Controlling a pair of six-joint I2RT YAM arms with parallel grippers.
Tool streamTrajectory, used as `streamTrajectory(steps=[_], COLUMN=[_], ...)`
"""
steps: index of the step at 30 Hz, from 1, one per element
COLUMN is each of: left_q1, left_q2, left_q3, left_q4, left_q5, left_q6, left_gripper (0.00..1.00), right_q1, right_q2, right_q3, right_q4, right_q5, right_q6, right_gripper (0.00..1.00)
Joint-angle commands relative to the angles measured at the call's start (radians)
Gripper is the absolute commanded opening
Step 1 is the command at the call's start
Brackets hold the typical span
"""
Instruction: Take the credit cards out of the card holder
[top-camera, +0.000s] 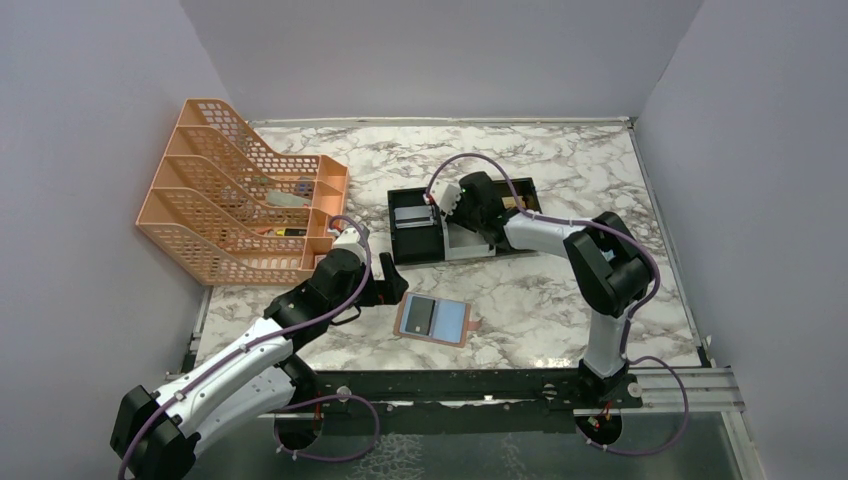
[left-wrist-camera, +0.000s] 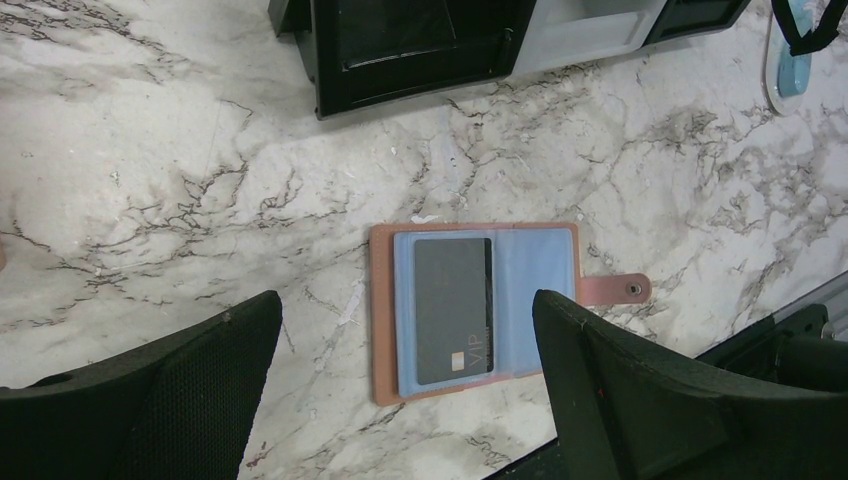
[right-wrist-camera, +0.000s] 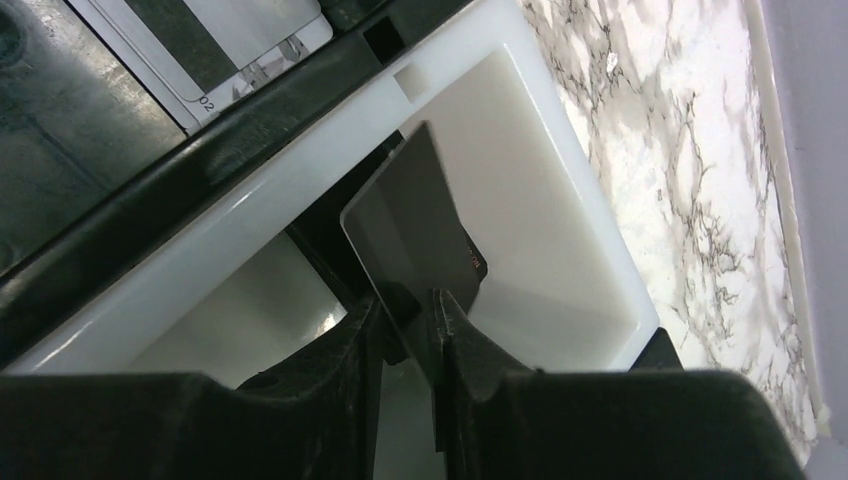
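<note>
While the left fingers (left-wrist-camera: 180, 400) hang spread apart above the open card holder (left-wrist-camera: 384, 310), a black card (left-wrist-camera: 452, 310) sits between them in its pocket on the desk (left-wrist-camera: 150, 150). Beyond, the right fingers (right-wrist-camera: 470, 350) stand slightly apart around a grey card (right-wrist-camera: 410, 225) over the white tray compartment (right-wrist-camera: 540, 230). Risk: that gap may let it twist and drop askew.

I see soft, even overhead light on the marble table (top-camera: 560, 300), with faint, diffuse shadows. Up close, the white tray rim (right-wrist-camera: 200, 250) throws glare, and the foreground there blurs dark.
</note>
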Motion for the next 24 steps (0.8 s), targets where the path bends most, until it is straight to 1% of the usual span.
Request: streamTrajectory(steps=[1, 12, 13, 15, 20, 24], left_q1=[0.0, 0.0, 0.0, 0.0, 0.0, 0.0], left_q2=[-0.011, -0.015, -0.015, -0.013, -0.012, -0.012], left_q3=[0.037, 0.032, 0.033, 0.033, 0.031, 0.03], left_q4=[-0.008, -0.011, -0.011, -0.011, -0.014, -0.024], left_q5=[0.024, 0.023, 0.024, 0.025, 0.019, 0.017], left_q6=[-0.009, -0.025, -0.025, -0.027, -0.042, -0.045], left_gripper=[0.99, 0.99, 0.99, 0.99, 0.99, 0.99], right_q1=[-0.011, -0.018, -0.019, -0.021, -0.027, -0.027], right_q2=[0.011, 0.012, 0.012, 0.01, 0.005, -0.001], right_q3=[0.021, 0.025, 0.027, 0.032, 0.044, 0.048], right_q4=[0.0, -0.015, -0.023, -0.034, -0.038, -0.013], right_q5=[-0.033, -0.028, -0.027, -0.029, -0.031, 0.019], right_q6=[0.017, 0.019, 0.022, 0.037, 0.077, 0.1], right_gripper=[0.25, 0.26, 0.32, 0.42, 0.43, 0.43])
